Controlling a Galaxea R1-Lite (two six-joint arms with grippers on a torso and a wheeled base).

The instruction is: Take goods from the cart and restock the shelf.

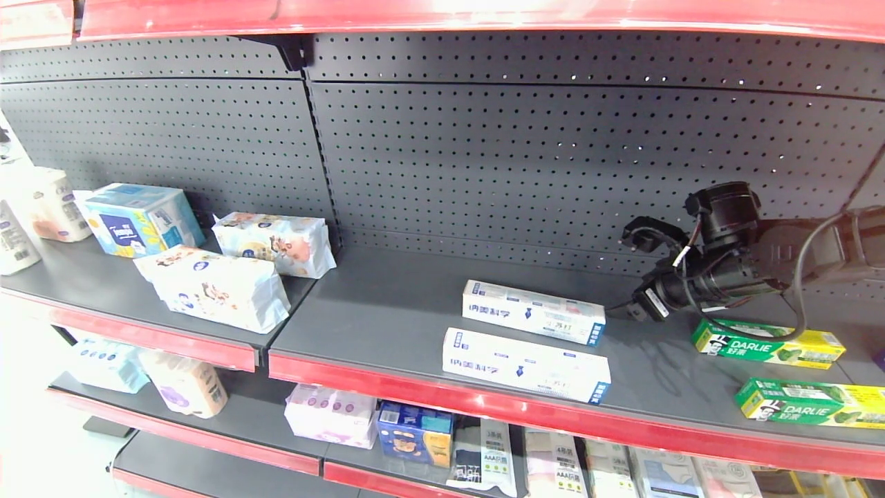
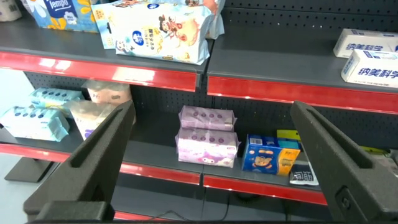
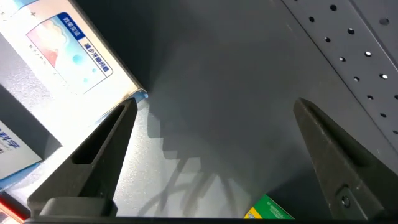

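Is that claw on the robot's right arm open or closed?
Open. The right gripper has its two fingers spread wide apart above the grey shelf, with nothing held between them.

The shelf (image 1: 387, 325) lies bare between the tissue packs (image 1: 221, 287) on the left and the white boxes (image 1: 532, 311) mid-shelf; right of those, the right hand (image 1: 630, 272) and green boxes (image 1: 767, 344) crowd it.

Two white boxes (image 1: 533, 312) flat on shelf (image 1: 387, 304)
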